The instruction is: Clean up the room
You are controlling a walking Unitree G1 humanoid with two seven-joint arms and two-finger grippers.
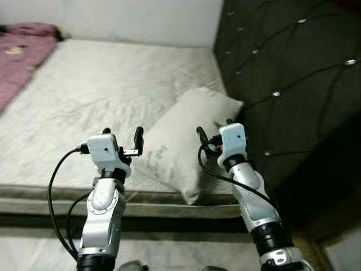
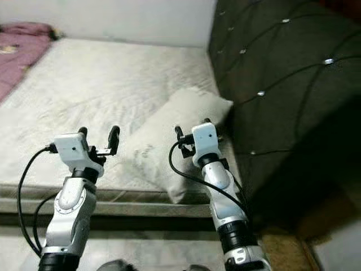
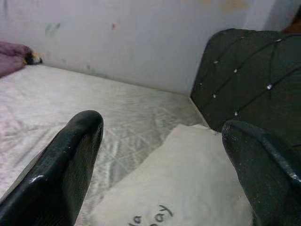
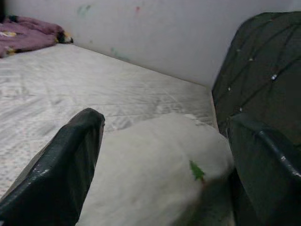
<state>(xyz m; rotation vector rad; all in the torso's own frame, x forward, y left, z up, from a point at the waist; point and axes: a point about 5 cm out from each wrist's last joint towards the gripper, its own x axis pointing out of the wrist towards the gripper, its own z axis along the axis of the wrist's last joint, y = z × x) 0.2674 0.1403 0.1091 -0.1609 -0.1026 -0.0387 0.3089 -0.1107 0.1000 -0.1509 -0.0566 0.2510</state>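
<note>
Pillow: white, lay on the mattress by the dark headboard. Left gripper and right gripper: raised at the pillow's near end, fingers spread wide, holding nothing. Purple blanket: at far corner.

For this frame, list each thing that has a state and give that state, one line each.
pillow: lying flat on the mattress, near the headboard, not gripped
mattress: bare, no sheet on it
purple blanket: crumpled at the far left of the mattress
left gripper: open, raised at the pillow's left side, holding nothing
right gripper: open, raised over the pillow's right side, holding nothing
headboard: upright, at the right end of the bed
</note>
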